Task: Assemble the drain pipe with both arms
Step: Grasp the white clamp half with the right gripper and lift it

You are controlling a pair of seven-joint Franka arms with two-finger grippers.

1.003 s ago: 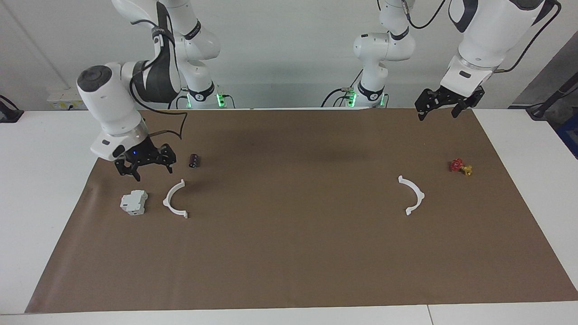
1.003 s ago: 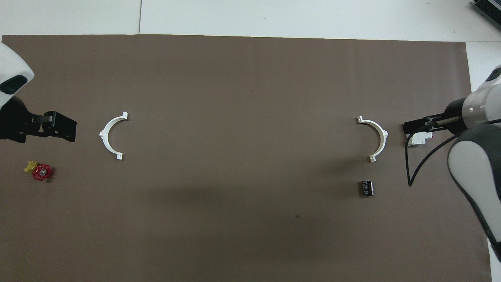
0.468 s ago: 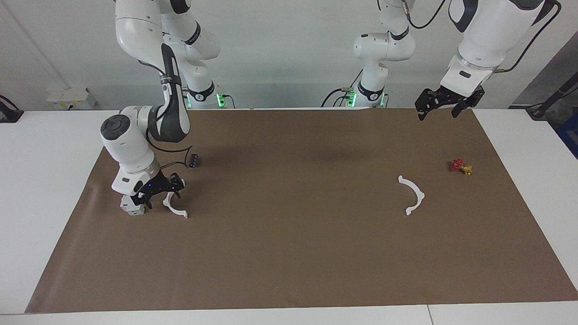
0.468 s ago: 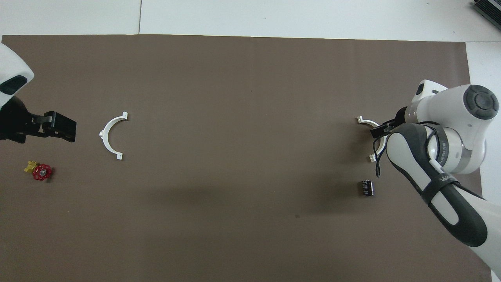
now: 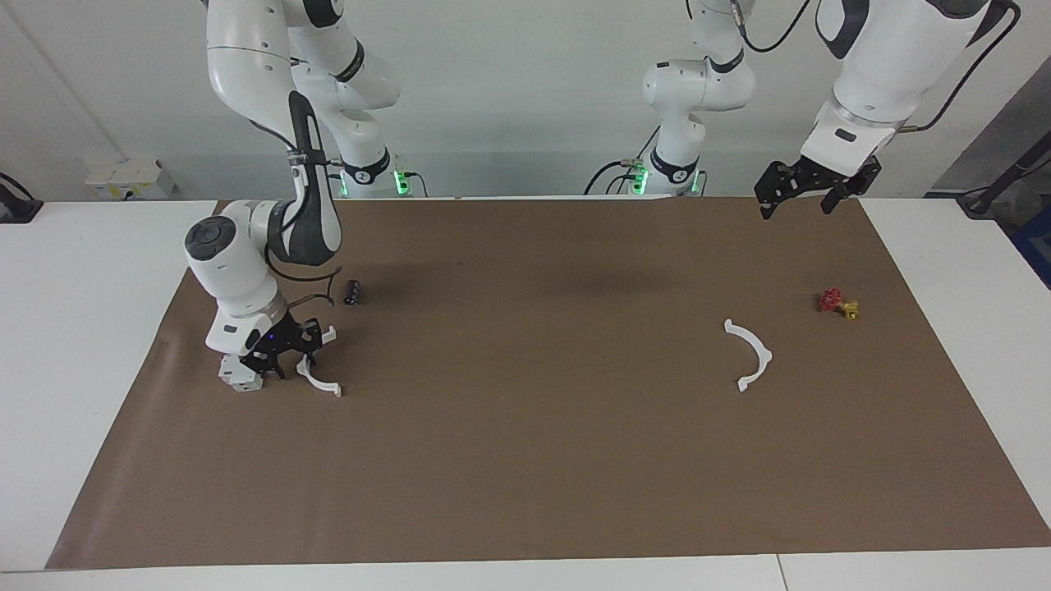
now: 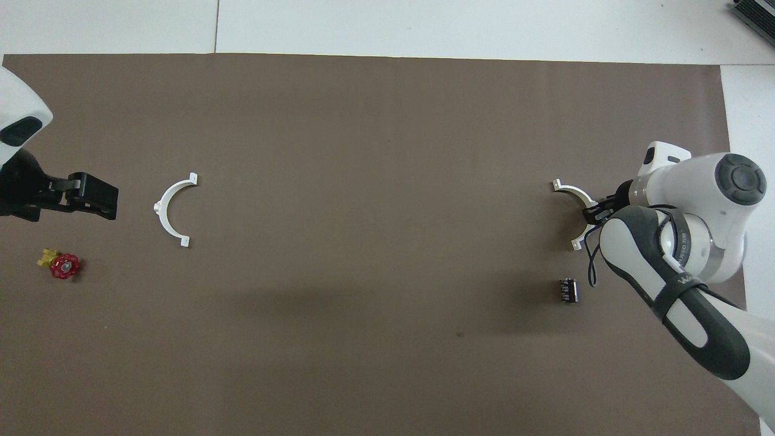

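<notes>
Facing view: showing grey box (image 5: pixel 241 375) that overhead hides.
Right hand (image 5: pixel 289 355): sitting at arc (image 5: pixel 316 380); grip unclear.
Left hand (image 5: pixel 809 194): waiting, fingers spread.

2 thin white plastic half-ring arcs (image 5: pixel 318 380) (image 5: pixel 751 353) on brown paper mat (image 5: pixel 534 460), well apart; grey-white blocky box (image 5: pixel 240 375) beside the right-end arc.

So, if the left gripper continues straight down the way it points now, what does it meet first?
Probably only the brown paper mat near its edge. The left gripper hangs open; the small red and yellow valve lies nearer the robots than the thin white plastic half-ring. Depth is uncertain.
</notes>
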